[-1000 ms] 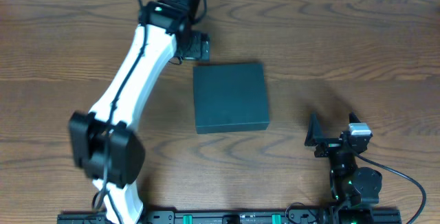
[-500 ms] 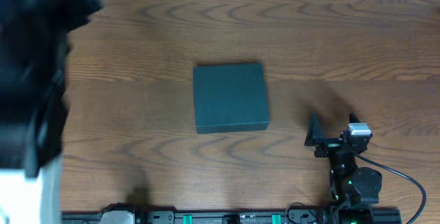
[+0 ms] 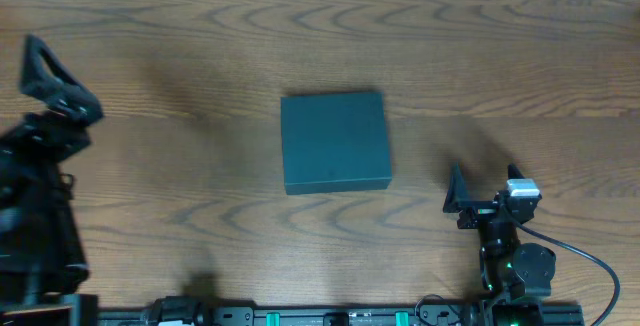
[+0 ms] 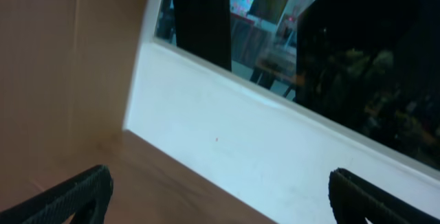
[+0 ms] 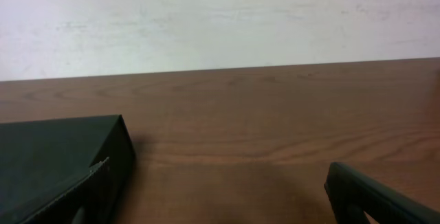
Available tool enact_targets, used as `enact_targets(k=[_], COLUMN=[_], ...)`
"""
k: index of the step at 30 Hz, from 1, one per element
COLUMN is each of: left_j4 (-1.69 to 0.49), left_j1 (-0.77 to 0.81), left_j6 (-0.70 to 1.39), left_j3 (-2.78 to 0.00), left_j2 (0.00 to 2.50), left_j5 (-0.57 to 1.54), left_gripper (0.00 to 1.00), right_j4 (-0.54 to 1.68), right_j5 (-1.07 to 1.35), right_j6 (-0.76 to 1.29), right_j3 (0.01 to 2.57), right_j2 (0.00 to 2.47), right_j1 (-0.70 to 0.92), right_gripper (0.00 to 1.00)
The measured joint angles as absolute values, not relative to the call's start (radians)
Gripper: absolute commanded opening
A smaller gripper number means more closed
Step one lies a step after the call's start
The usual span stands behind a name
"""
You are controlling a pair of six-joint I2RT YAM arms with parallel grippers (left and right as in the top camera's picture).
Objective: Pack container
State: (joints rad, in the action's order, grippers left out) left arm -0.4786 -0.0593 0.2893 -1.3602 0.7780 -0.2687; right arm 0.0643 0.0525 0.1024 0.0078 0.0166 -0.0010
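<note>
The dark teal-green container [image 3: 335,143] sits in the middle of the wooden table with its lid flat and shut. It also shows in the right wrist view [image 5: 55,157], at the lower left. My left gripper [image 3: 55,81] is far to the left of the container, raised and pointing to the back of the table. In the left wrist view the left gripper [image 4: 220,207] is open and empty, facing a white surface and a dark window. My right gripper [image 3: 487,192] rests right of the container near the front edge, open and empty, as the right wrist view [image 5: 227,207] shows.
The left arm [image 3: 35,216] is a large dark mass over the table's left edge. A rail with fittings [image 3: 330,316] runs along the front edge. The right arm's base and cable [image 3: 520,266] are at the front right.
My left arm has swung away from the container's far left corner to the table's left edge and has risen toward the camera. The container and the right arm have not moved.
</note>
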Motion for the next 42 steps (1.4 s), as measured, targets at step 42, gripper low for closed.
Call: enact_targets(k=[42], left_j4=[-0.037], left_j1=[-0.024], left_j6=[0.644], left_j3=[-0.089], left_j2=[0.015], left_j5=[-0.164], left_gripper=[0.99], right_j4=[0.064], right_j5=[0.052], right_j6=[0.102], right_j3=[0.008], right_j2=[0.017], right_j1=[-0.001], right_gripper=[0.99])
